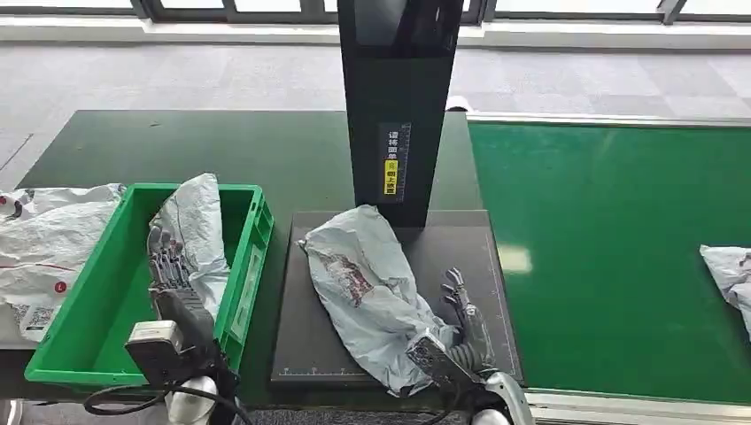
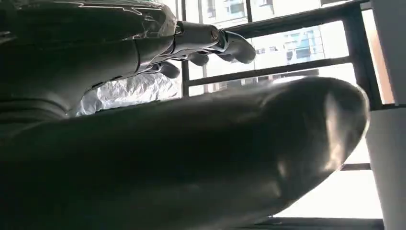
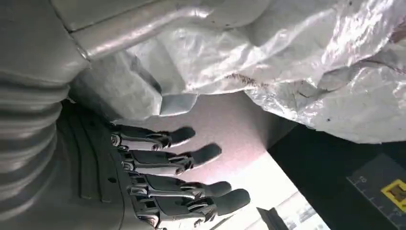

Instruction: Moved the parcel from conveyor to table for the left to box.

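We judge the transfer done: the parcel [image 1: 367, 288] lies on the dark pad [image 1: 301, 354] on the table [image 1: 266, 146], between the green bin [image 1: 106, 310] on the left and the conveyor [image 1: 611, 248] on the right. Our right hand [image 1: 465, 319] sits just beside the parcel's near right end, its fingers [image 3: 191, 155] straight and spread in the right wrist view, gripping nothing; the thumb lies against the crumpled plastic there, though we cannot tell if it presses.

What is left, as we read it, is the boxing. Our left hand [image 1: 173, 274] is over the bin, next to a bag [image 1: 199, 226] that leans on the bin's far wall. In the head view its fingers look extended and apart, and the left wrist view shows fingertips [image 2: 234, 45] free against the windows, so we judge it holds nothing.

Counting grey bags: one on the pad, one in the bin, one at the conveyor's right edge [image 1: 731, 270], and a heap [image 1: 49, 239] left of the bin whose number we cannot tell. There is one bin, one pad, and one black column [image 1: 398, 97] standing at the pad's far edge.
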You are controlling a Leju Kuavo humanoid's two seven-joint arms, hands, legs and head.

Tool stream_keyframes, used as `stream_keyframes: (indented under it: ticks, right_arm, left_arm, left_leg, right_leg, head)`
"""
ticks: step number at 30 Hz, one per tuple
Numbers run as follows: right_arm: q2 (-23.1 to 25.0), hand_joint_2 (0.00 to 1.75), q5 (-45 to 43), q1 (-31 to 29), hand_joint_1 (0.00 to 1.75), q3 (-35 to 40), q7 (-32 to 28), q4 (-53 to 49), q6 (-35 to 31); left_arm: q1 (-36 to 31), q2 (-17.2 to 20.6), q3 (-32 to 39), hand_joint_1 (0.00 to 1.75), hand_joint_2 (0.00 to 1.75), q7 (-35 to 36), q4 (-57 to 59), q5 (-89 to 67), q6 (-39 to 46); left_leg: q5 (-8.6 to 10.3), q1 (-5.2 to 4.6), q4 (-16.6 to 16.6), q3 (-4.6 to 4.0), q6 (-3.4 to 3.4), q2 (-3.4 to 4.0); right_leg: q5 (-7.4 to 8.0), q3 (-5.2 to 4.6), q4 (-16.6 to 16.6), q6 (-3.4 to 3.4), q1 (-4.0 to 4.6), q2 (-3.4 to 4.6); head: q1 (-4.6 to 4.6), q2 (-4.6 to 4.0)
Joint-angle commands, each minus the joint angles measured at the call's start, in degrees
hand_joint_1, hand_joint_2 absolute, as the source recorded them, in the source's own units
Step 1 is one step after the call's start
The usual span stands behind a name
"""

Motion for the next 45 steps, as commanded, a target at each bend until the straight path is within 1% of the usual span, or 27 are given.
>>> stream_keyframes:
  ticks: [1,2,3,5,7,8,9,10,11,12,13,15,16,18,19,20,21,22,23,26,29,35,39,41,42,43,45]
  right_arm:
    - [0.1,1.75,-4.6,0.8,0.0,1.5,-4.9,-3.9,1.0]
    - [0.1,1.75,-5.1,1.4,0.0,1.8,-5.4,-5.8,0.9]
    - [0.1,1.75,-7.1,2.4,0.0,1.9,-7.8,-8.9,0.4]
    - [0.0,1.75,-7.3,3.1,0.0,2.1,-7.6,-10.7,0.6]
    - [-0.2,1.75,-8.0,3.9,0.0,2.2,-7.7,-12.7,1.0]
    - [-0.2,1.75,-8.4,4.4,0.0,2.3,-8.2,-13.6,1.1]
    - [-0.4,1.75,-8.8,5.2,0.0,2.4,-9.0,-15.1,0.8]
    - [-0.6,1.75,-9.7,6.3,0.0,2.5,-9.8,-17.2,1.2]
    - [-1.1,1.75,-10.5,7.6,0.0,2.6,-10.3,-19.5,2.4]
    - [-1.2,1.75,-10.6,8.0,0.0,2.6,-10.5,-20.5,2.7]
    - [-1.1,1.75,-10.5,8.6,0.0,2.3,-10.3,-22.1,3.2]
    - [-1.1,1.75,-10.5,8.4,0.0,2.1,-10.1,-22.4,3.5]
    - [-1.1,1.75,-10.5,8.4,0.0,2.1,-10.1,-22.4,3.5]
    - [-1.0,1.75,-10.5,8.1,0.0,2.0,-10.2,-22.0,3.7]
    - [-0.7,1.75,-11.4,8.0,0.0,1.7,-11.7,-22.3,3.8]
    - [-0.5,1.75,-12.9,7.7,0.0,1.6,-13.0,-23.0,5.1]
    - [-0.5,1.75,-12.9,7.7,0.0,1.4,-13.0,-23.1,5.1]
    - [-0.4,1.75,-14.2,7.6,0.0,1.2,-13.4,-23.9,6.9]
    - [-0.3,1.75,-14.6,7.6,0.0,1.0,-13.5,-24.2,8.1]
    - [-0.1,1.75,-15.1,7.2,0.0,0.7,-14.1,-23.7,9.9]
    - [-0.1,1.75,-15.0,7.3,0.0,0.9,-14.4,-23.6,10.1]
    - [-0.3,1.75,-15.1,6.8,0.0,0.9,-14.6,-23.3,10.3]
    - [-0.2,1.75,-15.7,6.4,0.0,0.5,-14.7,-23.2,10.7]
    - [-0.1,1.75,-15.7,6.5,0.0,0.3,-14.6,-23.5,10.7]
    - [0.0,1.75,-15.7,6.6,0.0,0.3,-14.6,-23.7,10.7]
    - [0.0,1.75,-15.7,6.7,0.0,0.2,-14.5,-23.8,10.8]
    - [0.1,1.75,-15.7,6.5,0.0,0.1,-14.4,-23.8,11.0]
  left_arm:
    - [1.2,0.5,-4.8,0.0,0.0,0.0,-3.1,-0.9,4.2]
    - [1.1,0.4,-5.3,0.0,0.0,-0.4,-3.1,-1.6,5.7]
    - [0.6,1.2,-7.4,0.0,0.0,-1.1,-2.5,-3.3,6.4]
    - [0.2,1.2,-8.1,0.0,0.0,-1.1,-1.9,-3.6,6.7]
    - [-0.4,1.8,-9.4,0.0,0.0,-1.4,-0.9,-5.8,7.3]
    - [-1.0,2.4,-10.3,0.0,0.0,-0.6,0.4,-9.3,8.0]
    - [-1.9,4.1,-13.0,0.0,0.0,2.3,2.0,-13.0,4.6]
    - [-3.1,5.7,-15.7,0.0,0.0,4.1,3.6,-16.2,-0.7]
    - [-4.2,6.9,-17.9,0.0,0.0,6.6,5.8,-16.5,-9.2]
    - [-4.5,6.6,-17.9,0.0,0.0,5.9,6.8,-18.1,-8.5]
    - [-5.9,6.6,-19.5,0.0,1.75,7.3,10.2,-24.5,-8.4]
    - [-6.1,5.9,-19.6,0.0,1.75,7.4,10.9,-25.0,-8.3]
    - [-6.1,5.9,-19.6,0.0,1.75,7.4,10.9,-25.0,-8.3]
    - [-6.2,6.0,-19.6,0.0,1.75,7.9,11.0,-26.1,-8.5]
    - [-6.7,6.8,-21.2,0.0,1.75,9.9,11.7,-31.0,-9.9]
    - [-7.1,7.0,-23.0,0.0,1.75,11.3,13.1,-35.5,-10.9]
    - [-7.0,6.8,-23.1,0.0,1.75,11.3,13.3,-35.6,-10.9]
    - [-7.6,6.7,-24.9,0.0,1.75,12.4,15.5,-40.4,-10.8]
    - [-8.2,6.4,-26.1,0.0,1.75,13.1,17.8,-43.5,-11.3]
    - [-10.9,5.8,-28.7,0.0,1.75,14.6,25.1,-48.0,-12.9]
    - [-13.1,5.1,-29.5,0.0,1.75,14.9,30.0,-49.4,-13.0]
    - [-14.1,5.1,-30.1,0.0,1.75,14.9,32.2,-49.7,-14.4]
    - [-15.8,4.5,-31.9,0.0,1.75,15.5,38.4,-51.0,-17.0]
    - [-16.1,4.3,-32.5,0.0,1.75,14.7,39.7,-51.3,-16.4]
    - [-16.1,4.3,-32.4,0.93,1.75,14.0,39.4,-51.2,-15.6]
    - [-16.1,4.3,-32.3,1.75,1.75,13.9,38.9,-51.1,-15.7]
    - [-15.4,4.7,-32.3,1.75,1.75,13.7,37.0,-51.1,-15.8]
  left_leg:
    - [0.03,0.04,0.0,-0.03,0.0,0.12]
    - [0.01,0.02,0.0,-0.05,0.0,0.1]
    - [0.01,0.01,0.0,-0.04,0.0,0.07]
    - [0.05,0.04,-0.1,-0.03,-0.01,0.08]
    - [0.05,0.0,0.0,-0.08,0.0,-0.11]
    - [0.06,0.02,0.0,-0.05,-0.01,-0.09]
    - [0.04,0.0,0.0,-0.02,0.0,-0.02]
    - [0.06,0.03,-0.1,-0.01,0.0,-0.03]
    - [0.07,-0.03,0.0,-0.02,0.0,-0.16]
    - [0.11,-0.01,-0.1,-0.02,-0.01,-0.22]
    - [0.15,0.0,-0.1,0.0,-0.01,-0.24]
    - [0.16,-0.02,-0.1,-0.02,0.01,-0.36]
    - [0.09,-0.03,-0.1,-0.01,0.02,-0.12]
    - [0.11,0.0,-0.2,0.04,0.02,0.08]
    - [0.11,0.01,-0.2,0.08,0.0,0.19]
    - [0.07,-0.02,-0.1,0.03,-0.02,0.13]
    - [0.15,0.03,-0.2,0.08,-0.03,0.2]
    - [0.06,-0.01,-0.1,0.04,-0.02,0.06]
    - [0.08,0.0,-0.1,0.02,-0.02,0.07]
    - [0.08,-0.02,-0.1,0.06,0.0,0.02]
    - [0.11,-0.03,-0.1,0.07,0.0,0.0]
    - [0.08,0.01,-0.1,0.04,-0.02,0.15]
    - [0.06,0.0,-0.1,0.07,-0.01,0.09]
    - [0.05,-0.02,-0.1,0.08,0.0,0.15]
    - [0.06,0.0,-0.1,0.06,0.0,0.16]
    - [0.03,-0.02,-0.1,0.05,0.0,0.14]
    - [0.02,-0.02,-0.1,0.05,0.0,0.16]
  right_leg:
    - [0.06,-0.02,-0.1,-0.04,0.06,-0.01]
    - [0.03,-0.06,0.0,-0.03,0.03,0.01]
    - [0.02,-0.03,0.0,-0.02,0.02,-0.04]
    - [0.06,0.0,-0.1,-0.06,0.06,-0.1]
    - [0.0,-0.04,0.0,-0.03,0.01,-0.18]
    - [0.02,0.0,-0.1,-0.04,0.04,-0.19]
    - [0.03,0.0,0.0,-0.02,0.01,-0.09]
    - [0.05,0.04,-0.1,-0.03,0.04,-0.13]
    - [0.0,0.03,0.0,-0.02,-0.02,-0.23]
    - [0.02,0.04,-0.1,-0.04,0.01,-0.33]
    - [0.04,0.06,-0.1,-0.05,0.01,-0.38]
    - [0.04,0.11,-0.2,-0.02,0.0,-0.45]
    - [0.05,0.04,-0.1,-0.01,-0.01,-0.19]
    - [0.13,0.05,-0.2,-0.03,0.02,-0.05]
    - [0.15,0.06,-0.3,-0.04,0.03,0.05]
    - [0.08,-0.03,-0.1,-0.02,-0.01,0.11]
    - [0.18,0.03,-0.3,-0.06,0.05,0.07]
    - [0.05,0.02,-0.1,-0.01,0.0,0.05]
    - [0.08,0.01,-0.1,-0.02,0.02,0.04]
    - [0.07,0.05,-0.2,0.0,-0.01,0.0]
    - [0.09,0.06,-0.2,0.0,-0.01,-0.04]
    - [0.12,0.0,-0.2,-0.03,0.03,0.09]
    - [0.08,0.05,-0.2,-0.01,0.01,0.07]
    - [0.08,0.03,-0.1,0.0,0.0,0.14]
    - [0.11,0.03,-0.2,-0.01,0.02,0.13]
    - [0.07,0.01,-0.1,0.0,0.0,0.13]
    - [0.06,0.0,-0.1,0.0,-0.01,0.17]
  head:
    - [0.0,0.0]
    - [0.0,0.0]
    - [0.0,0.0]
    - [0.0,0.0]
    - [0.0,0.0]
    - [0.0,0.0]
    - [0.0,0.0]
    - [0.0,0.0]
    - [0.0,0.0]
    - [0.0,0.0]
    - [-0.02,0.0]
    - [0.0,0.0]
    - [0.0,0.0]
    - [0.0,0.0]
    - [0.0,0.0]
    - [0.0,0.0]
    - [0.0,0.0]
    - [0.0,0.0]
    - [0.0,0.0]
    - [0.0,0.0]
    - [0.0,0.0]
    - [0.0,0.0]
    - [0.0,0.0]
    - [0.0,0.0]
    - [0.0,0.0]
    - [0.0,0.0]
    - [0.0,0.0]
